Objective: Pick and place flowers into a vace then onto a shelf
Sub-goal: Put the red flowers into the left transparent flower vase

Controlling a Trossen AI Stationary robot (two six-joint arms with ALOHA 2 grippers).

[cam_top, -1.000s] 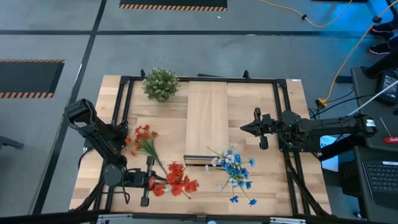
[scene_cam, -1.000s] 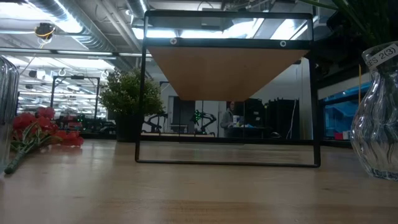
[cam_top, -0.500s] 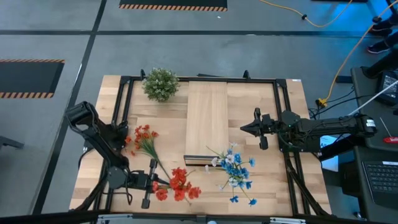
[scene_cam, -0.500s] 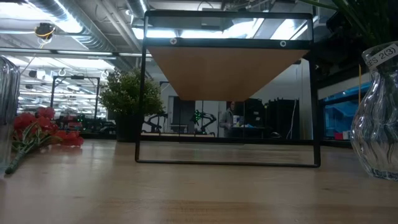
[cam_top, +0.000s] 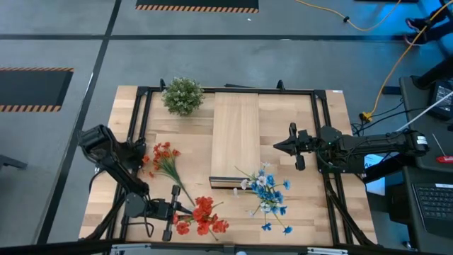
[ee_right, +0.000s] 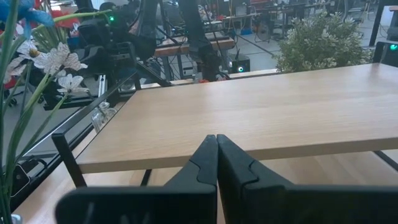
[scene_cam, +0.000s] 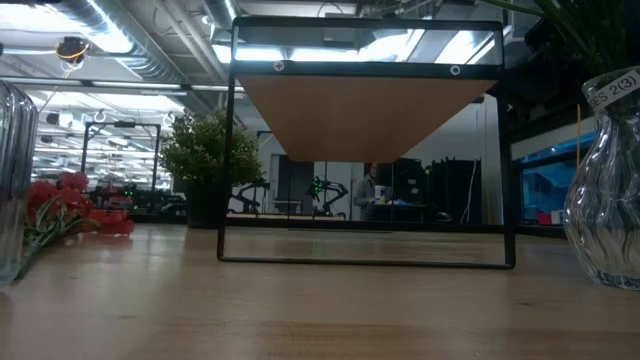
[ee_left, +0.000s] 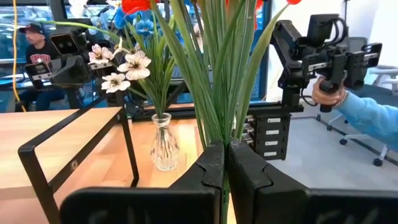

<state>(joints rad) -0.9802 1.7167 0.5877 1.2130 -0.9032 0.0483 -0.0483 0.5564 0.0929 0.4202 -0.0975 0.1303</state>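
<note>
Flowers (cam_top: 202, 216), the red ones, are pinched in my left gripper (cam_top: 177, 210) just off the shelf's (cam_top: 236, 138) front-left corner, while my right gripper (cam_top: 277, 146) waits shut beside the shelf.

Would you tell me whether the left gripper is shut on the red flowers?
Yes: the left gripper is shut, green stems of the red flowers pinched between its fingers.

**Robot body, appearance**

Both arms are matte black, built of jointed segments. Left arm (cam_top: 113, 159), beside the table (cam_top: 333, 212), has a bulky rounded elbow housing. Right arm (cam_top: 368, 145) ends in a tapered gripper (cam_top: 277, 146). Left gripper (ee_left: 225, 163): two flat black fingers with angular stepped edges.
</note>
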